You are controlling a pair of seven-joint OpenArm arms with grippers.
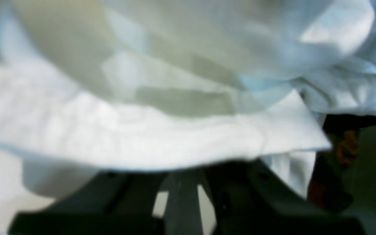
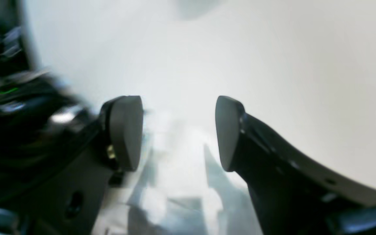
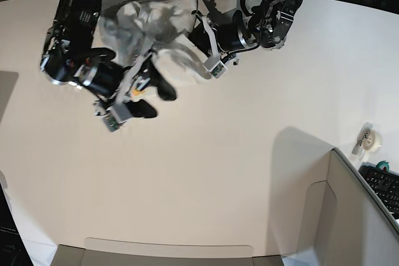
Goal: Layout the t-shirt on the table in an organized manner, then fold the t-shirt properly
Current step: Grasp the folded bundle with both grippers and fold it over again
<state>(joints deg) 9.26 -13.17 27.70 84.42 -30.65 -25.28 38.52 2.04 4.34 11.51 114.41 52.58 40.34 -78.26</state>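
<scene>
The white t-shirt (image 3: pixel 163 42) lies bunched in a crumpled heap at the far middle of the white table (image 3: pixel 218 172). My left gripper (image 3: pixel 198 47) reaches into the heap's right side. In the left wrist view blurred folds of the t-shirt (image 1: pixel 162 98) fill the frame and drape over the dark fingers (image 1: pixel 188 195), which are shut on the cloth. My right gripper (image 3: pixel 154 99) hangs open just in front of the heap. Its two dark pads (image 2: pixel 126 130) stand wide apart over the table (image 2: pixel 273 65), with a blurred bit of white cloth (image 2: pixel 175 186) low between them, not gripped.
A grey box-like panel (image 3: pixel 324 216) stands at the near right corner. Beside it lie a roll of tape (image 3: pixel 372 140) and a keyboard (image 3: pixel 383 186). The table's curved far edge runs just behind the heap, with dark cables beyond it.
</scene>
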